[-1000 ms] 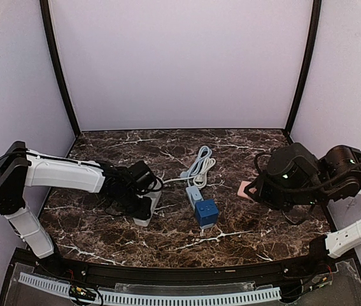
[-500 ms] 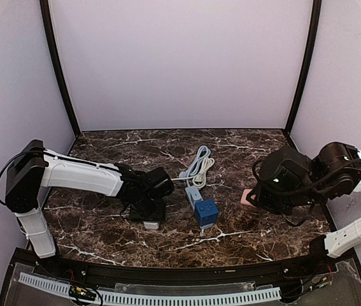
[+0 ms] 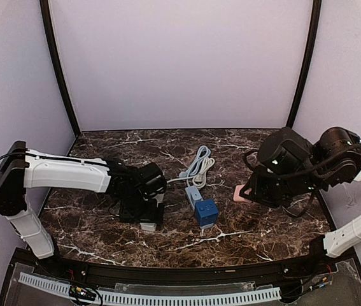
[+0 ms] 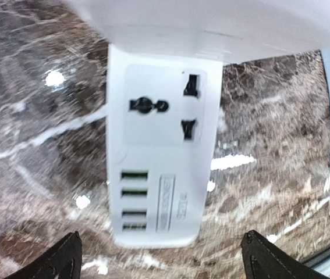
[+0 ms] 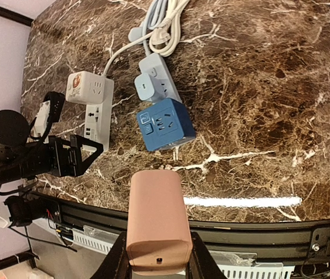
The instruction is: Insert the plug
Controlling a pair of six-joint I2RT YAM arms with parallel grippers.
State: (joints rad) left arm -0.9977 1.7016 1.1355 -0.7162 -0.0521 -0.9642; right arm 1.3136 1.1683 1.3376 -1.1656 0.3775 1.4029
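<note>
My right gripper is shut on a pink plug block, held above the table's front right area; in the top view the plug peeks out left of the gripper. A white power strip with one universal socket and several USB slots lies flat on the marble. My left gripper hovers over the strip's USB end, open wide, and its fingertips stand clear on either side without touching it. In the top view the left gripper hides most of the strip.
A blue cube socket sits against a light-blue strip, with its coiled cable behind. A white cube adapter sits at the white strip's far end. The table's front edge lies under the pink plug.
The left gripper carried the white strip toward the centre, then opened wide and let go of it. The right arm shifted the pink plug slightly left.
</note>
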